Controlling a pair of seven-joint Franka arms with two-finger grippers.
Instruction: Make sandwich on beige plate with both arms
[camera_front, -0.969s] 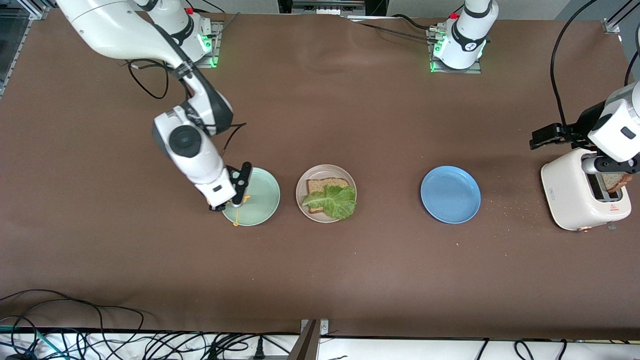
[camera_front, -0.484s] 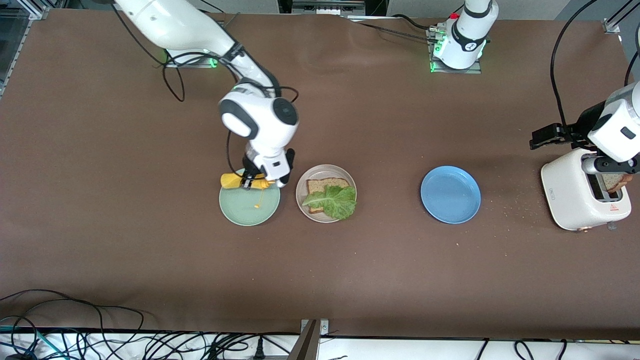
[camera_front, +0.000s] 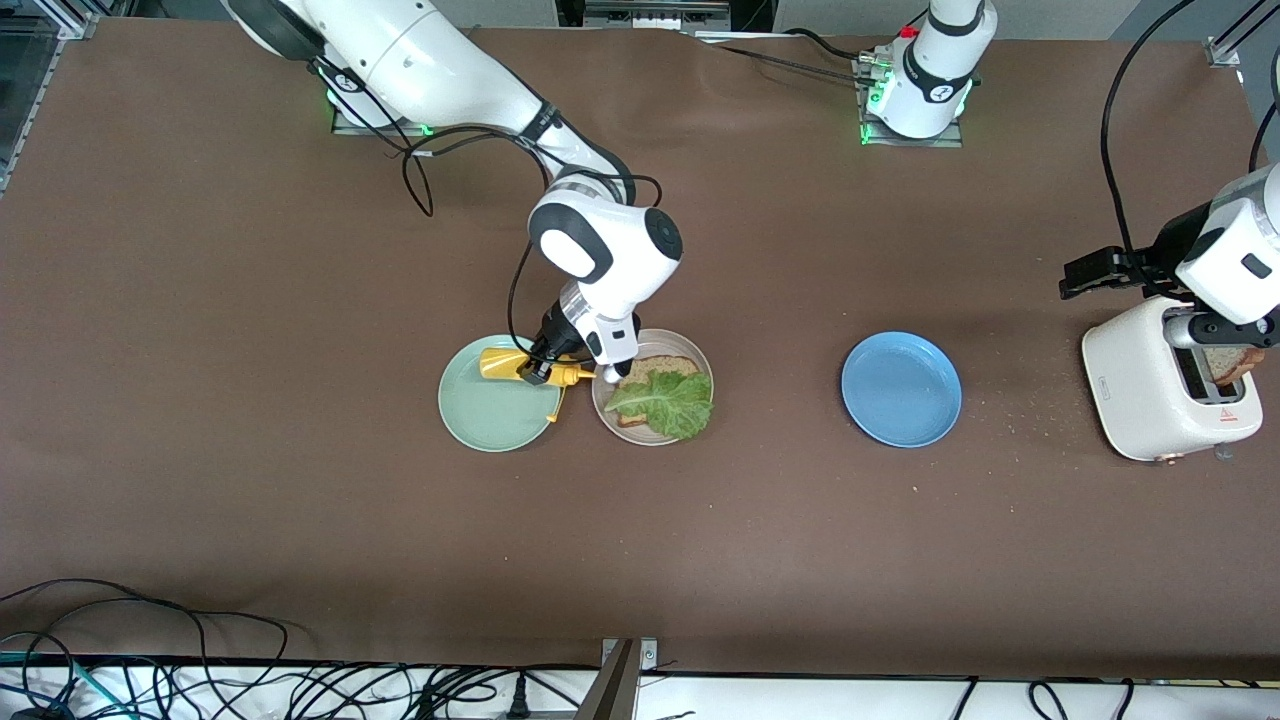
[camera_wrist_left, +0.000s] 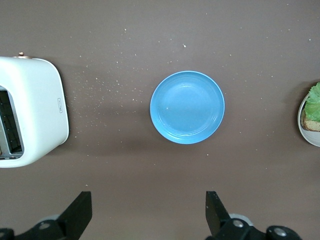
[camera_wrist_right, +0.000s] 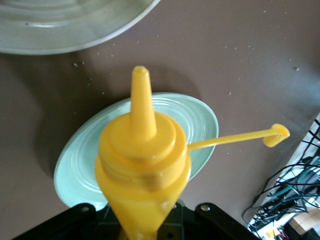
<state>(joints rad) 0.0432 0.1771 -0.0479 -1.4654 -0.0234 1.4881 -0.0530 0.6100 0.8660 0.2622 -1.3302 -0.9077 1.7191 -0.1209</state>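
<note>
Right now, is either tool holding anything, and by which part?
The right tool grips a yellow squeeze bottle around its body, over the gap between the mint green plate and beige plate. The left tool is open and holds nothing.

I see a yellow squeeze bottle (camera_front: 525, 367) in my right gripper (camera_front: 545, 372), black like its fingers, over a mint green plate (camera_front: 490, 415). Just beside it, a beige plate (camera_front: 700, 360) carries brown bread (camera_front: 652, 368) under ruffled green lettuce (camera_front: 665, 400). My left gripper (camera_wrist_left: 149, 220), black, hangs above a plain blue plate (camera_front: 900, 389) and a white toaster (camera_front: 1150, 390).
</note>
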